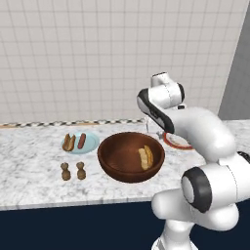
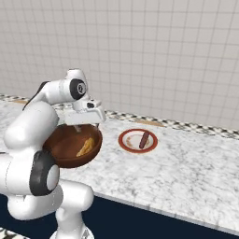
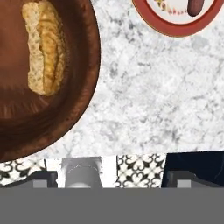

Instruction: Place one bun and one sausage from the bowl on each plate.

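Observation:
The brown bowl (image 1: 122,172) (image 2: 79,161) (image 3: 92,65) holds one golden bun (image 1: 146,157) (image 2: 85,147) (image 3: 43,48). A second bun (image 1: 70,142) and a sausage (image 1: 81,140) lie on the pale blue plate (image 1: 91,144) to the bowl's left. On the red-rimmed plate (image 1: 177,142) (image 2: 122,142) (image 3: 175,30), right of the bowl, rests another sausage (image 2: 144,139) (image 3: 195,5). My gripper (image 1: 153,129) (image 2: 87,127) (image 3: 131,175) hangs open and empty over the bowl's far right rim and the counter beside it, between bowl and red-rimmed plate.
Two small brown shakers (image 1: 65,171) (image 1: 81,171) stand near the counter's front edge, left of the bowl. A tiled wall runs behind the marble counter (image 2: 186,163). My own arm hides part of the red-rimmed plate in the left base view.

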